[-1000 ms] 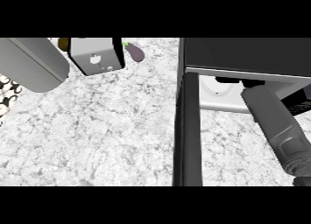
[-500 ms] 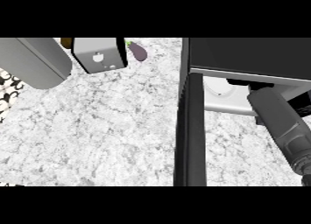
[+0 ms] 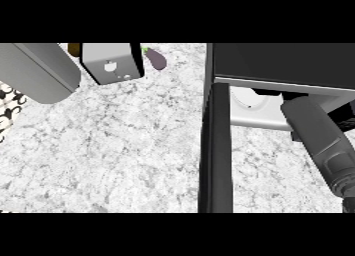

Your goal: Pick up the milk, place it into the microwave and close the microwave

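Observation:
The microwave (image 3: 283, 60) stands at the right with its door (image 3: 214, 150) swung open, seen edge-on as a dark vertical bar. Inside, a white round plate (image 3: 246, 98) shows on the pale floor. My right forearm (image 3: 320, 140) reaches up into the opening. Only a black sliver of the right hand (image 3: 277, 93) shows under the microwave's top edge, the rest being hidden inside. No milk carton is visible anywhere. A toaster stands at the top left, its grey side toward me, beside a large grey appliance (image 3: 32, 70).
A purple eggplant (image 3: 158, 59) lies on the marble counter (image 3: 121, 150) near the top, just left of the microwave. A brown item (image 3: 74, 48) peeks out behind the toaster. A black-and-white patterned thing (image 3: 1, 112) sits at the left edge.
My right forearm has hardly moved in the microwave. The toaster and the large grey appliance have drifted slightly right in the view.

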Tool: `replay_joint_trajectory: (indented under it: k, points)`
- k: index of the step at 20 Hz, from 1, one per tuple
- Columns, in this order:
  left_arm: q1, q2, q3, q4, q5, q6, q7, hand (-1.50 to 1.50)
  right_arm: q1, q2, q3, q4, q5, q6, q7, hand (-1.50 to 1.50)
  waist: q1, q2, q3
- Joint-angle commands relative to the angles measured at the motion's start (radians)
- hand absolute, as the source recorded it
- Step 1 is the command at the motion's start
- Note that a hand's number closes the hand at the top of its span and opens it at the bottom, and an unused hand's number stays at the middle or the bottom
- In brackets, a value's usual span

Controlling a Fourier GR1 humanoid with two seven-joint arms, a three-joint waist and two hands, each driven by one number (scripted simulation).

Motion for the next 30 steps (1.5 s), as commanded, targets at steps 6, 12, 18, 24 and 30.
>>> replay_joint_trajectory:
  k: [6, 12, 18, 24, 30]
  points:
    - [0.011, -0.038, -0.094, 0.004, -0.036, -0.081, -0.026, -1.5, -0.01, 0.023, -0.079, -0.011, -0.089, 0.194, -0.106, -1.5, -0.007, -0.005, 0.002]
    - [-0.024, -0.03, -0.129, 0.02, -0.047, -0.095, -0.019, -1.5, 0.06, 0.038, -0.153, -0.024, -0.177, 0.358, -0.232, -1.5, -0.047, -0.018, 0.001]
    - [-0.042, -0.068, -0.261, -0.007, -0.099, -0.044, 0.029, -1.5, 0.07, 0.08, -0.19, -0.013, -0.229, 0.47, -0.235, -1.5, -0.07, -0.031, -0.001]
    - [0.003, -0.068, -0.347, -0.054, -0.091, -0.023, 0.047, 1.5, 0.188, 0.094, -0.229, -0.017, -0.297, 0.666, -0.314, -1.5, -0.091, -0.043, -0.002]
    - [0.038, -0.068, -0.433, -0.068, -0.1, 0.002, 0.075, 1.5, 0.27, 0.123, -0.213, -0.073, -0.326, 0.786, -0.329, -1.5, -0.111, -0.055, -0.004]
